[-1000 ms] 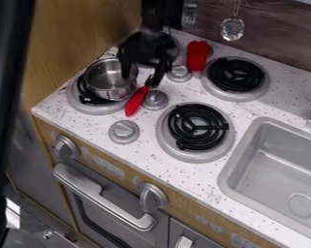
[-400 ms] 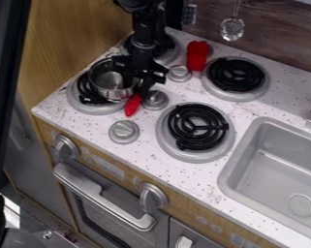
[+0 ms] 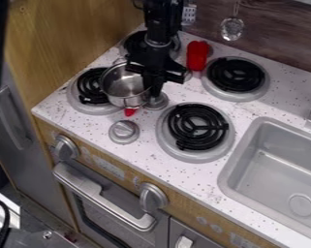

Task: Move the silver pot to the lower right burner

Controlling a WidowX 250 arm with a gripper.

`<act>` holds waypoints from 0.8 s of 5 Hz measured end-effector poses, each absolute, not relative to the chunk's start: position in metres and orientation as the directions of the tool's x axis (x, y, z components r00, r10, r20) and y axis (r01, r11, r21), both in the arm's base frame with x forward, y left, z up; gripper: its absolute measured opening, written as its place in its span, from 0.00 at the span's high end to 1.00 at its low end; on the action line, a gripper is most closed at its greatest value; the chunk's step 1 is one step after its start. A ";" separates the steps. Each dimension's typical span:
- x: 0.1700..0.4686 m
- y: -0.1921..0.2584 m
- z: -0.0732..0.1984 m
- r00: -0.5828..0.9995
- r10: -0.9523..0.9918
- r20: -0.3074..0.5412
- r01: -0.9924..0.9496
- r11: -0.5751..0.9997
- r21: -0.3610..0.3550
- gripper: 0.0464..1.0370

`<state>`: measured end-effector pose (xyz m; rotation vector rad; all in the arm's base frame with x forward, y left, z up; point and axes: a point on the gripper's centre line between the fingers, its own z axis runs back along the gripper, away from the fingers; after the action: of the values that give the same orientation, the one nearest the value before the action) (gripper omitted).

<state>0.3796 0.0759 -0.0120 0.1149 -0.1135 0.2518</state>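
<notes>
- Pincer (image 3: 153, 88): closed on the right rim of the silver pot (image 3: 122, 87);
- Silver pot: mouth upward, overlapping in view the right side of the near left burner (image 3: 86, 88);
- Near right burner (image 3: 197, 127): on the counter (image 3: 199, 180), bare-coiled.

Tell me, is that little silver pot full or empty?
Empty, it seems: looking into the silver pot, only bare shiny metal shows inside.

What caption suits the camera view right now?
Gripper at the silver pot, which overlaps the lower left burner in view; destination burner lower right.
</notes>
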 end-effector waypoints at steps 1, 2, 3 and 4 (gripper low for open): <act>0.365 0.040 -0.004 0.980 0.149 0.136 -0.162 0.982 0.093 0.98; 0.343 0.016 -0.023 0.992 0.065 0.111 -0.078 0.990 0.116 0.98; 0.340 -0.017 -0.026 0.994 -0.018 0.110 0.005 0.993 0.121 0.98; 0.343 -0.028 -0.032 0.990 -0.054 0.130 0.037 0.991 0.127 0.98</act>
<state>0.3429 -0.0281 -0.0316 0.1242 -0.1334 -0.0457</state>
